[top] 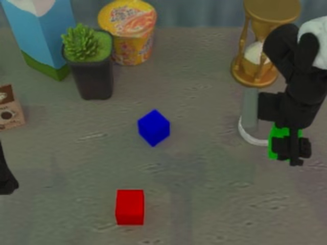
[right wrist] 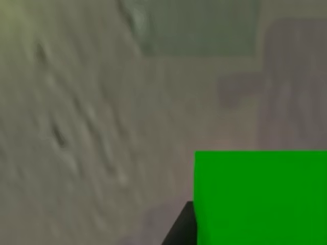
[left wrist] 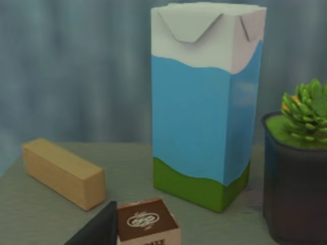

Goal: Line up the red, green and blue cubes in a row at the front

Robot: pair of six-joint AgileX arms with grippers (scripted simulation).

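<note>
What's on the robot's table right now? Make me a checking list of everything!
Surface: grey table, bare at the front right.
Job's things: red cube near the front; blue cube mid-table; green cube in the right gripper's grip.
Clutter: milk carton, potted plant, noodle cup, hourglass, wooden block, small brown box.
Grippers: right gripper shut on the green cube at the right side; left arm parked at the left edge.
Cables: nothing seen.
Surroundings: blue-grey backdrop.

Grey table (top: 214, 204) carries red cube (top: 129, 206) at 6 o'clock, blue cube (top: 153, 127) near centre, carton (top: 38, 30), potted plant (top: 92, 61), noodle cup (top: 127, 30) toward 11–12, hourglass (top: 263, 43) at 2
</note>
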